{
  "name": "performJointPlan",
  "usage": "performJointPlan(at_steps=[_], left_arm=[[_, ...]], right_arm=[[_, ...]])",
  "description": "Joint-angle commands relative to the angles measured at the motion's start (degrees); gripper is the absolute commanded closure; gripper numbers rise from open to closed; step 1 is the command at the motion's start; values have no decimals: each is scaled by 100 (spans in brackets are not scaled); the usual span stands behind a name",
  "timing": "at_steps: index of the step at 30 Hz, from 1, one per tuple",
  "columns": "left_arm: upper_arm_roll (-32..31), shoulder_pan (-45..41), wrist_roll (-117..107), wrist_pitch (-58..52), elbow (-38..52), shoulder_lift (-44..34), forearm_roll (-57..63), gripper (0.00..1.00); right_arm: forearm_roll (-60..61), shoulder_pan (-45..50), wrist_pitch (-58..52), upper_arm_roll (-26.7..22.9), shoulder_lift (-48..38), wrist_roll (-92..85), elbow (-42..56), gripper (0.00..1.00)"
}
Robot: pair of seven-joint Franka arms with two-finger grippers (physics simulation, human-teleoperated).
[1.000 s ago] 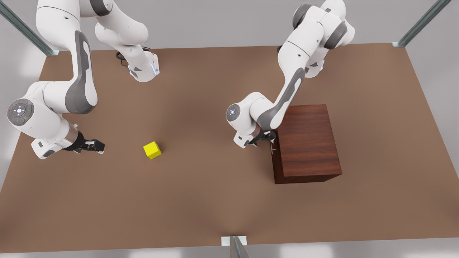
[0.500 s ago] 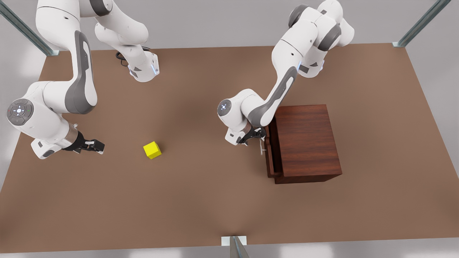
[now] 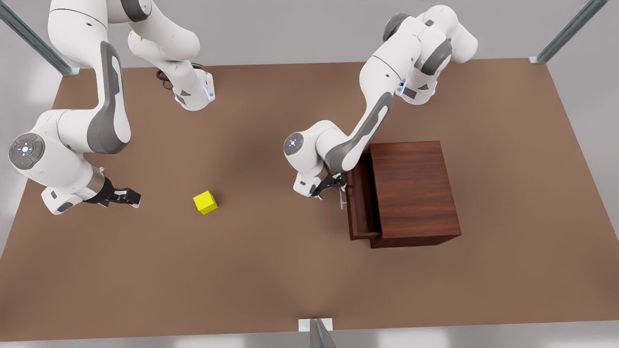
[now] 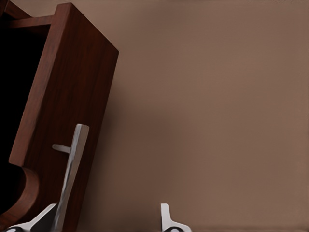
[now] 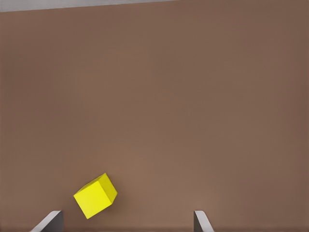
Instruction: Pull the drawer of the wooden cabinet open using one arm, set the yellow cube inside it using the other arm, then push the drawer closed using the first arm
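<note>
Front view: the wooden cabinet (image 3: 413, 193) sits right of centre on the brown table (image 3: 271, 270), and its drawer (image 3: 360, 203) juts out toward the frame's left, partly open, with bare table all along its front edge. The left end effector (image 3: 338, 186) is at the drawer's silver handle (image 3: 343, 198); from this view its fingers seem to be around the bar. At centre left the yellow cube (image 3: 205, 202) rests alone on the table, well apart from the cabinet. The right end effector (image 3: 133, 197) waits near the left edge, fingers pointing at the cube with a stretch of bare table between.

Left wrist view: the handle (image 4: 72, 169) crosses one finger (image 4: 46, 220), while the other finger (image 4: 166, 220) stands well clear over the table, so a grip cannot be told.

Right wrist view: the fingers (image 5: 50, 221) are spread wide, holding nothing, the cube (image 5: 95, 195) just ahead, nearer one finger.
</note>
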Motion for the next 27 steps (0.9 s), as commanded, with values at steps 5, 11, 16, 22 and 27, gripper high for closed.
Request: performJointPlan(at_steps=[5,11,16,22,27], left_arm=[[-27,-128,-511,-51,44,-23,-73,0],[-528,485,2861,-3778,1389,-1860,-504,0],[-309,4389,7293,-80,-2915,-4258,-2631,0],[0,4521,6590,-772,-1863,-3680,-2859,0],[131,4933,6686,-1317,-1379,-3706,-3148,0]], right_arm=[[5,0,-2,0,-6,-7,3,0],[5,-9,-2,-9,-6,-7,3,0],[14,1081,-2,18,328,212,-15,0],[58,1723,156,9,697,3857,29,0],[269,1530,745,0,724,5178,-612,0]])
